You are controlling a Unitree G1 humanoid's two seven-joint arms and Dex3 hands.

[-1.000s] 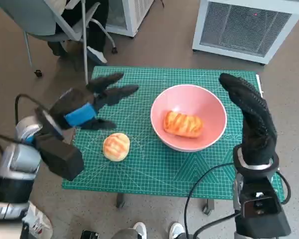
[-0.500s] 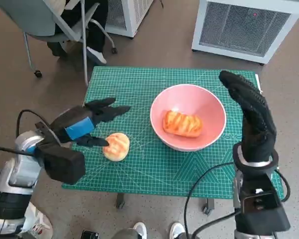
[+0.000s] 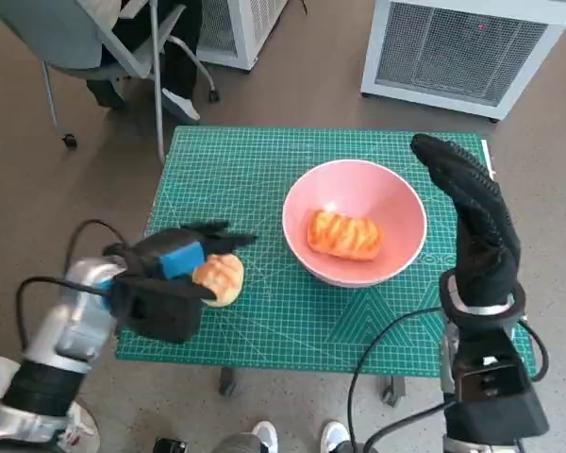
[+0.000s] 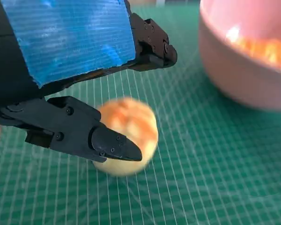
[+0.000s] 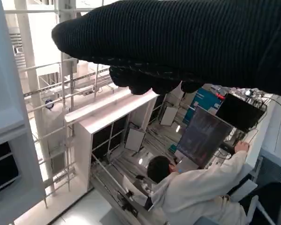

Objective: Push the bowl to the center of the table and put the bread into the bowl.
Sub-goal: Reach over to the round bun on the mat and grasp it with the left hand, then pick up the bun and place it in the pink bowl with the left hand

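The left hand (image 3: pixel 174 260) sits over the round bread (image 3: pixel 219 279) near the table's (image 3: pixel 264 170) left edge, fingers spread around it (contact unclear). The pink bowl (image 3: pixel 355 193) holds another loaf (image 3: pixel 344 235). The right hand (image 3: pixel 472 212) stands upright, fingers straight. The right wrist view shows a person (image 5: pixel 196 187).

One bread (image 3: pixel 345 235) in bowl (image 3: pixel 396 203), another bread (image 3: pixel 222 277) left.

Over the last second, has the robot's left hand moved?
Yes. The left hand has dropped toward the table's near edge and now reaches the round bun.
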